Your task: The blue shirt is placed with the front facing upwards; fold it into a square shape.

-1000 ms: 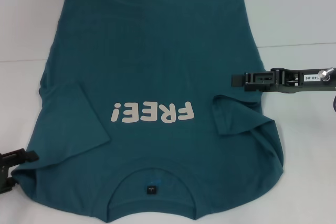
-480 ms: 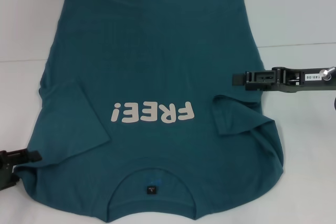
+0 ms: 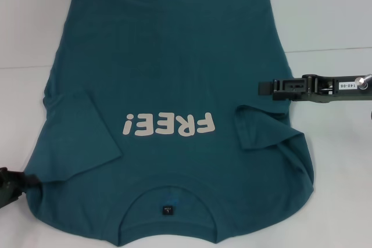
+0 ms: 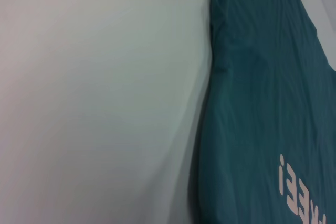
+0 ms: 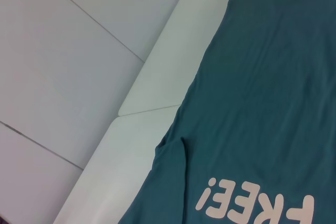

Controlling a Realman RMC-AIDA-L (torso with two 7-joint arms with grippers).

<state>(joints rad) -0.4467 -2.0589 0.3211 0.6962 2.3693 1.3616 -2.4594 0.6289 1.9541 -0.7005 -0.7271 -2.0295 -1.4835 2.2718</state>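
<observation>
The blue shirt (image 3: 174, 62) lies flat on the white table, front up, with its cream "FREE!" print (image 3: 168, 125) showing. Its collar and small dark tag (image 3: 168, 209) are at the near edge. Both short sleeves are folded inward over the chest. My left gripper (image 3: 26, 181) is at the near left, touching the shirt's shoulder edge. My right gripper (image 3: 263, 87) reaches in from the right and sits over the shirt's right side edge, just beyond the folded sleeve. The shirt also shows in the left wrist view (image 4: 262, 103) and the right wrist view (image 5: 262, 103).
The white table (image 3: 331, 15) shows bare on both sides of the shirt, with a seam line (image 3: 325, 50) across it. The right wrist view shows the table's rounded edge (image 5: 157, 77) and grey floor tiles (image 5: 63, 66) beyond it.
My left gripper has closed further at the shirt's near left shoulder edge. My right arm has hardly moved. The shirt lies as before.
</observation>
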